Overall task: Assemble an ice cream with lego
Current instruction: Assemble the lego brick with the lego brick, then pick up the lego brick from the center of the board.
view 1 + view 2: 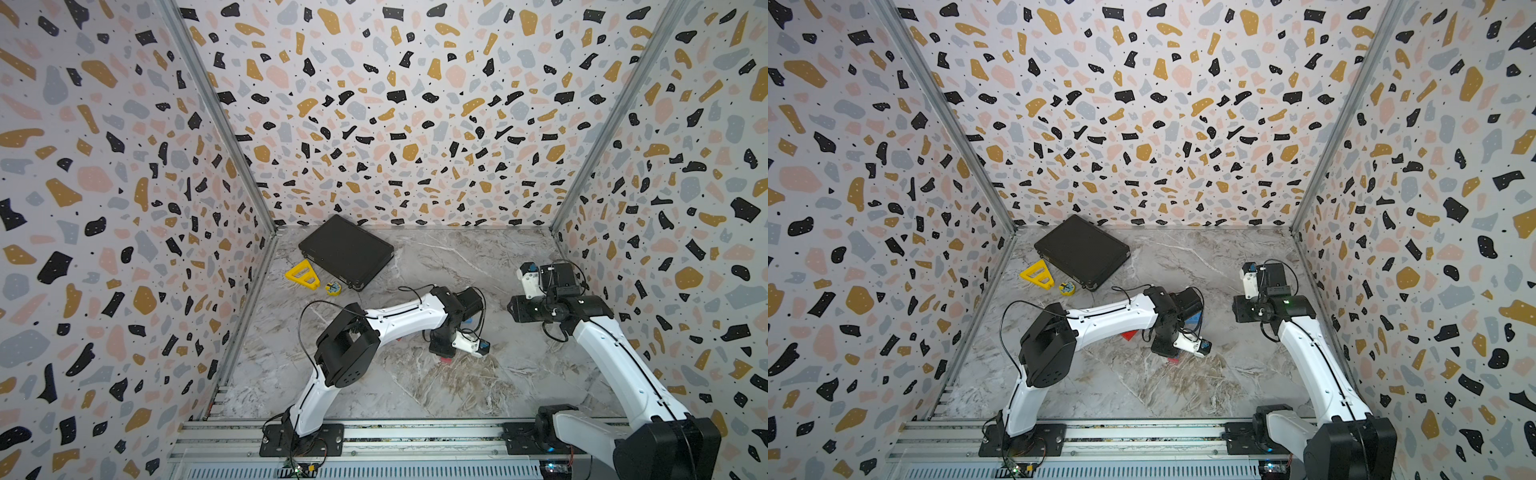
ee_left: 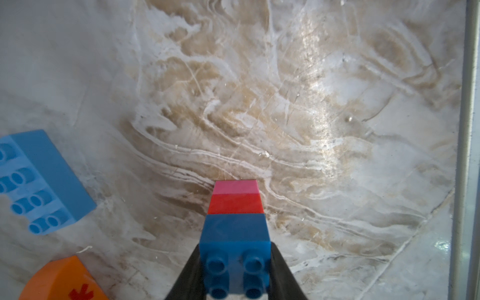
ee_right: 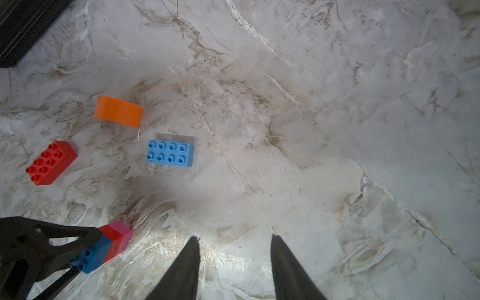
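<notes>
My left gripper (image 2: 235, 248) is shut on a small blue brick (image 2: 235, 233), one black finger pressed on each side. The blue brick tops a narrow lego stack with a red brick (image 2: 235, 204) and a pink brick (image 2: 235, 187) below, pink end nearest the marble. In the right wrist view the same stack (image 3: 114, 241) shows tilted. Loose beside it lie a long light-blue brick (image 3: 170, 153), an orange dome (image 3: 118, 111) with a red asterisk and a long red brick (image 3: 50, 162). My right gripper (image 3: 235, 237) hangs open above bare marble, right of the stack, with nothing between its fingers.
A black case (image 1: 347, 249) lies at the back left. In front of it sit a yellow triangular frame (image 1: 303, 274) and a small yellow disc (image 1: 333, 288). Patterned walls close three sides. A metal rail (image 1: 374, 432) carrying both arm bases runs along the front.
</notes>
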`<state>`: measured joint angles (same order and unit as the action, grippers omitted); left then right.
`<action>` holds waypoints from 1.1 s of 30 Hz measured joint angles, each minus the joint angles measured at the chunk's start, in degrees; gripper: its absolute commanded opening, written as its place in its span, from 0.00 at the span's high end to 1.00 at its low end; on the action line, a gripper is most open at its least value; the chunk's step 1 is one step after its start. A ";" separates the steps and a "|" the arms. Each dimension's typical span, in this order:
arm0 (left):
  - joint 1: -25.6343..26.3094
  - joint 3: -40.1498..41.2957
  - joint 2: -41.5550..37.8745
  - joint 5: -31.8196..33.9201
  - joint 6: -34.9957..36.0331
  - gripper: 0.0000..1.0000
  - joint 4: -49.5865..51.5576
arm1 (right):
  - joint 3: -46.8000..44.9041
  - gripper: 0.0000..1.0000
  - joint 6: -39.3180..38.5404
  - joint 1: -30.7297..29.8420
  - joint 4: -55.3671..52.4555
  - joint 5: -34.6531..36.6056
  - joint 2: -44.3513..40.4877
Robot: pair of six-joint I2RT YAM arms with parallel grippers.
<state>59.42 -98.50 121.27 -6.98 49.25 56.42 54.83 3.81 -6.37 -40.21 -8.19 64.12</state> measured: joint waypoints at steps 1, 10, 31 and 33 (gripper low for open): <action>0.04 0.50 0.04 -0.02 -0.13 0.59 0.66 | 0.00 0.52 0.00 0.00 0.00 0.00 0.00; 0.39 4.11 -0.39 -0.48 -0.74 0.01 5.07 | 0.00 0.52 0.02 0.00 0.00 0.02 0.00; -5.51 27.10 -41.03 4.76 -14.21 0.00 -11.13 | 0.46 0.51 -1.38 0.00 -0.26 -2.19 2.01; -6.08 32.46 -49.46 9.22 -19.21 0.01 -16.65 | 1.07 0.51 -2.08 -0.35 -0.24 -3.21 3.52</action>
<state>53.34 -66.04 71.81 2.24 30.04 39.77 55.90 1.74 -6.72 -40.45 -11.40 67.64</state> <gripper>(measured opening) 0.995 0.488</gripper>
